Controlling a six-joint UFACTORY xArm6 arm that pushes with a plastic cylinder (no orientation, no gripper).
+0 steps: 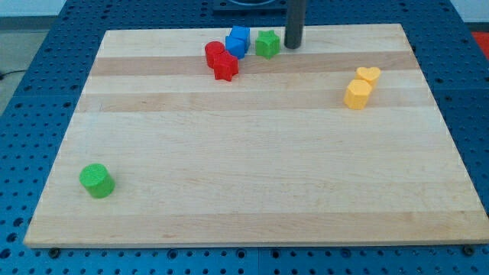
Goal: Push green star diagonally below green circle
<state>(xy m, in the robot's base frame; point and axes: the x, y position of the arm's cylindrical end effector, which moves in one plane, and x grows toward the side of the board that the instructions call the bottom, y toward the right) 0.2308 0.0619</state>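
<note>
The green star (267, 43) lies near the view's top, just right of a blue block (238, 40). The green circle (96, 180) sits far away at the view's lower left, near the board's left edge. My tip (293, 44) is at the end of the dark rod that comes down from the view's top. It stands just right of the green star, with a small gap between them.
A red round block (215, 53) and a red star (225, 66) sit left of and below the blue block. A yellow heart (368, 74) and a yellow hexagon block (357, 95) lie at the view's right. The wooden board (252, 198) rests on a blue perforated table.
</note>
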